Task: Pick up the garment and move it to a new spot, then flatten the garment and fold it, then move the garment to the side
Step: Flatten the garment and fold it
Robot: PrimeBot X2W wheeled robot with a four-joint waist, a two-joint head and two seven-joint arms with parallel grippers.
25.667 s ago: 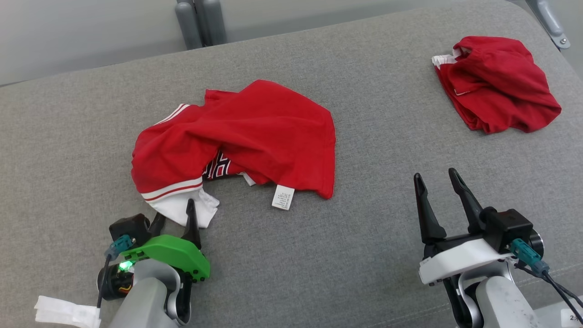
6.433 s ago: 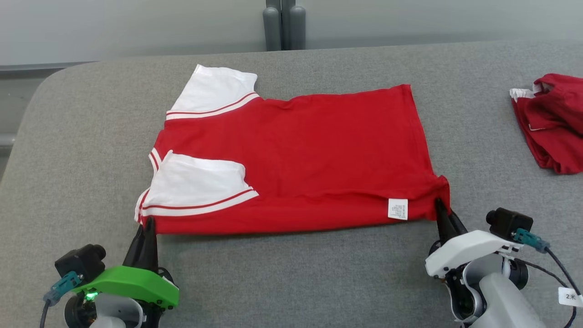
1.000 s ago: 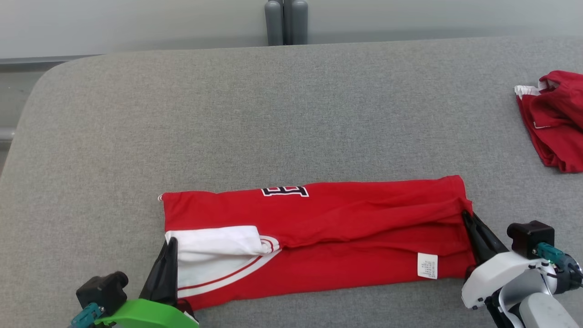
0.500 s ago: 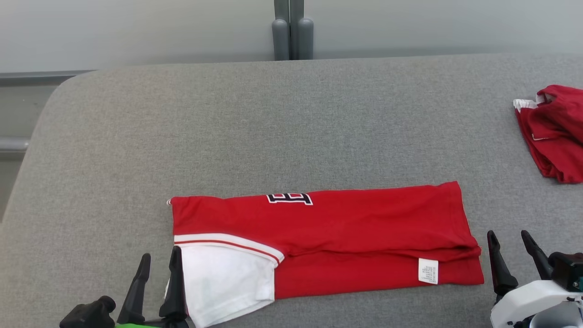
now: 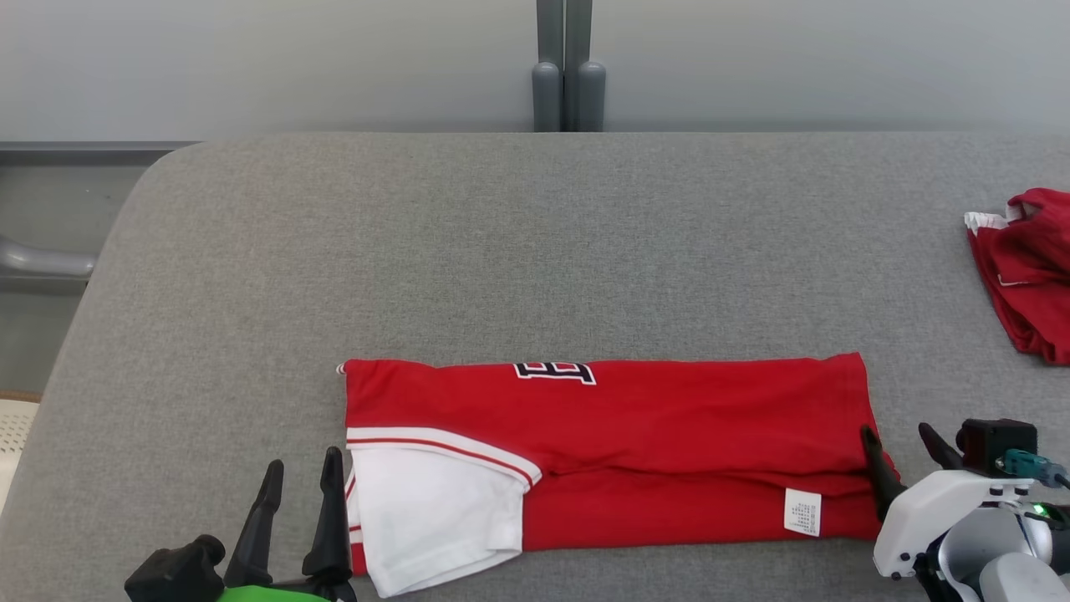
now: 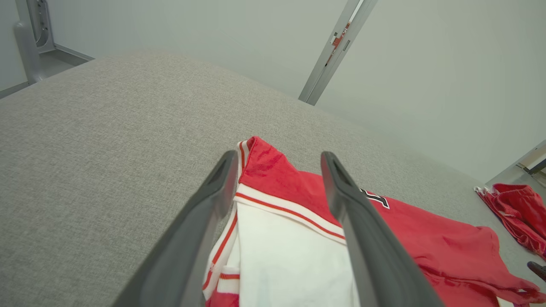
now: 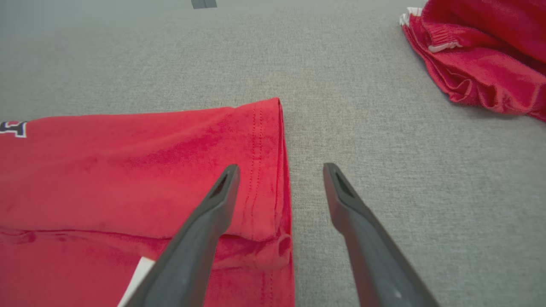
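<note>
The red garment (image 5: 652, 435) lies folded into a long strip near the front of the grey surface, with a white sleeve (image 5: 430, 510) at its left end and a white label (image 5: 802, 512) near its right end. My left gripper (image 5: 303, 472) is open at the lower left, its fingers straddling the sleeve's edge (image 6: 281, 238) in the left wrist view. My right gripper (image 5: 899, 435) is open at the garment's right hem; in the right wrist view the hem (image 7: 273, 170) passes between its open fingers (image 7: 281, 170). Neither holds cloth.
A second crumpled red garment (image 5: 1032, 272) lies at the right edge, also in the right wrist view as a red heap (image 7: 482, 55). The grey padded surface (image 5: 501, 242) stretches wide behind the strip. Grey posts (image 5: 568, 84) stand beyond its far edge.
Both grippers, already open a second ago, are still open. The garment has settled flat with the sleeve spread out. The camera has shifted, so the scene sits lower and further right.
</note>
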